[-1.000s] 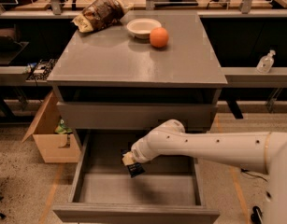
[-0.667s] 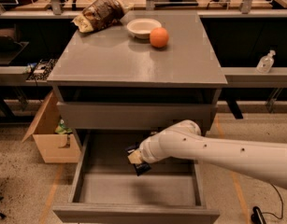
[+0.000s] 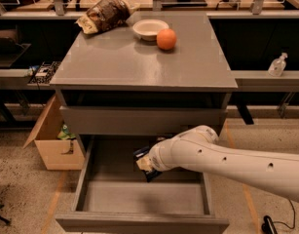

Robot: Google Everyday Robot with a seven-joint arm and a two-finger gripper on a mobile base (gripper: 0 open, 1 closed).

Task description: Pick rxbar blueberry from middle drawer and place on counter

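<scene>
The middle drawer (image 3: 139, 199) is pulled open at the bottom of the grey cabinet, and its floor is bare. My white arm reaches in from the right. My gripper (image 3: 146, 165) is inside the drawer near its back, left of centre. It is shut on the rxbar blueberry (image 3: 142, 153), a small dark-blue and black bar that is tilted and held above the drawer floor. The counter (image 3: 139, 62) is the grey top slab above. The fingers are mostly hidden by the bar and the wrist.
On the counter's far edge lie a brown-and-yellow snack bag (image 3: 104, 14), a white bowl (image 3: 149, 29) and an orange (image 3: 166, 39). An open cardboard box (image 3: 49, 140) stands on the floor to the left. A clear bottle (image 3: 277, 65) stands on a shelf to the right.
My gripper has shifted slightly right and up inside the drawer, and the bar has moved with it. The arm now stretches slightly less far in from the right.
</scene>
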